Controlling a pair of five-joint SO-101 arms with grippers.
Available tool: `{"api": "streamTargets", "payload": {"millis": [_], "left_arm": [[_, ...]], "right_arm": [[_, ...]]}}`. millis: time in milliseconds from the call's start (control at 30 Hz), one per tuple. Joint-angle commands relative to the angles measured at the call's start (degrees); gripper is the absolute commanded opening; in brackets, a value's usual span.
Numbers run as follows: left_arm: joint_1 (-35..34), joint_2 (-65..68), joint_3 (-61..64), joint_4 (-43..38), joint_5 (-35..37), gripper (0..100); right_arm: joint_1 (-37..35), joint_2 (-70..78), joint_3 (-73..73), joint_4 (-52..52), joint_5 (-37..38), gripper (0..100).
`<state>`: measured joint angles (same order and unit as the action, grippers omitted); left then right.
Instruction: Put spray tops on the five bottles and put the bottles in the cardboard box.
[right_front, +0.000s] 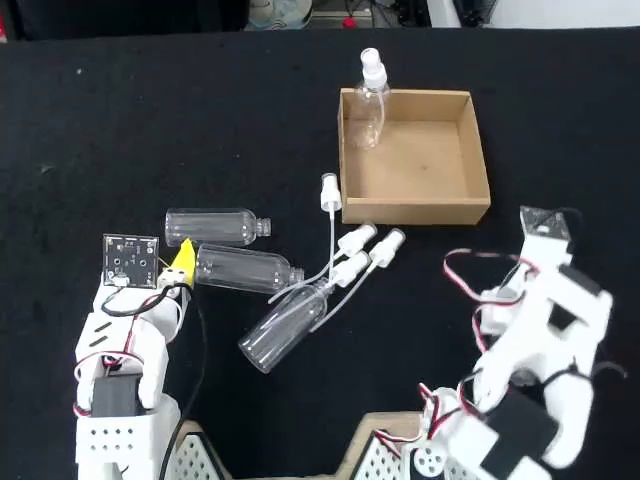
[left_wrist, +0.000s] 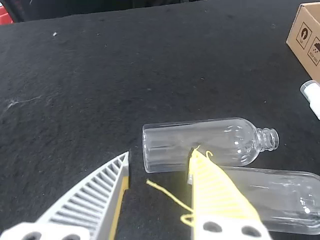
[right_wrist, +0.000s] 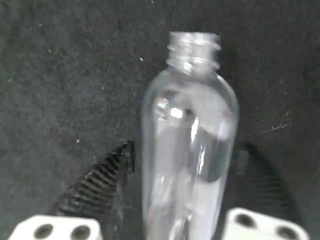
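Working arm: right jaws (right_wrist: 185, 150) open around capless bottle (right_wrist: 187, 100), neck pointing out past the tips.
Spare arm: left jaws (left_wrist: 160, 156) partly open, empty.
Bench bottle (left_wrist: 205, 145): lying just beyond left jaws, long axis across them, neck toward cardboard box (left_wrist: 305, 35).
Nearer arm: left, by my read.

The left gripper (left_wrist: 160, 155) hangs over the black table (left_wrist: 100, 75) with its jaws partly open, 1 finger grey and 1 yellow. Beyond the tips, 2 clear uncapped bottles lie on their sides, touching: the full-length bottle (left_wrist: 215, 142) and the partly hidden bottle (left_wrist: 285, 197). A white spray top (left_wrist: 312, 95) lies near the cardboard box (left_wrist: 305, 32).
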<state>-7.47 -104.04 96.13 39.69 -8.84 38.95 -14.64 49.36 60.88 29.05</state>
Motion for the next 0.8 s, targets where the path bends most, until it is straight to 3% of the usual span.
{"api": "streamTargets", "payload": {"millis": [0, 133, 300, 400, 767], "left_arm": [[0.7, -0.4, 1.2, 0.5, -0.5, 19], [0.7, -0.4, 1.2, 0.5, -0.5, 19], [0.7, -0.4, 1.2, 0.5, -0.5, 19], [0.7, -0.4, 1.2, 0.5, -0.5, 19], [0.7, -0.4, 1.2, 0.5, -0.5, 19]], "right_arm": [[0.6, 0.5, -11.4, 11.4, 0.3, 33.9], [0.3, 0.9, -21.6, 19.4, 0.5, 33.9], [0.3, 1.0, -23.1, 20.0, 0.8, 33.9], [0.4, 2.9, -23.3, 20.0, 4.6, 33.8], [3.5, 26.5, -37.3, 20.5, 6.6, 27.3]]}}
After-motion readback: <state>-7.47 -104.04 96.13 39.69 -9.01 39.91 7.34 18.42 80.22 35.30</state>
